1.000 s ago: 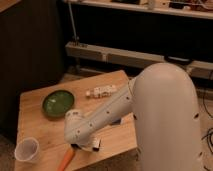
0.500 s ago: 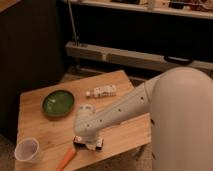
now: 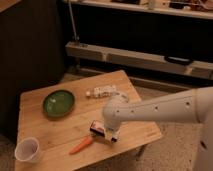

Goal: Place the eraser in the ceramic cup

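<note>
While working low at the near edge of the wooden table, keeping the gripper right at the eraser — whether clamped on it or apart, cannot tell. Judging by that, carrying out either the grasp or the lift step, with the eraser, whether lifted or not, just beside an orange stick-like object, and the ceramic cup standing well apart at the near corner, in front of the green bowl. Still needing a carry across to above the cup's round rim — then releasing.
</note>
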Robot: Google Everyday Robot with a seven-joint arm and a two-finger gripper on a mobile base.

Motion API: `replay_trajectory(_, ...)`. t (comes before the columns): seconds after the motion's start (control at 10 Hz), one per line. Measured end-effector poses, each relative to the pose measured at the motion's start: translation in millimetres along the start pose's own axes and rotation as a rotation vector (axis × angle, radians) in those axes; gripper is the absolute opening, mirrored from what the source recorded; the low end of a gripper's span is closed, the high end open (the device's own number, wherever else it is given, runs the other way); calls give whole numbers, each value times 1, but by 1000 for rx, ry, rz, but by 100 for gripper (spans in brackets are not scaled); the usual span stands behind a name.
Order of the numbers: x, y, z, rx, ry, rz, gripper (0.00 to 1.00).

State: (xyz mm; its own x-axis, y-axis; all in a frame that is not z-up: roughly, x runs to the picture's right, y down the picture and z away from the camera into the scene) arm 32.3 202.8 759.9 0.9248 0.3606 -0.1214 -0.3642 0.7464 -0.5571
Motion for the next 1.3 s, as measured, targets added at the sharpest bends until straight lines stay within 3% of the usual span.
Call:
replay_trajectory(0.1, 2, -9, -15, -1, -79, 11, 0)
replay_trajectory(0.2, 2, -14, -22, -8, -131, 19, 0)
replay_trajectory(0.4, -14, -19, -18, -44, -185, 16, 0)
replay_trajectory(0.6, -26, -32, -15, -72, -210, 14, 0)
replay_trajectory(0.9, -56, -60, -29, -103, -245, -22, 0)
replay_trajectory(1.1, -77, -83, -65, -85, -227, -66, 0)
replay_trajectory(1.3, -114, -100, -114, -70, -219, -132, 0)
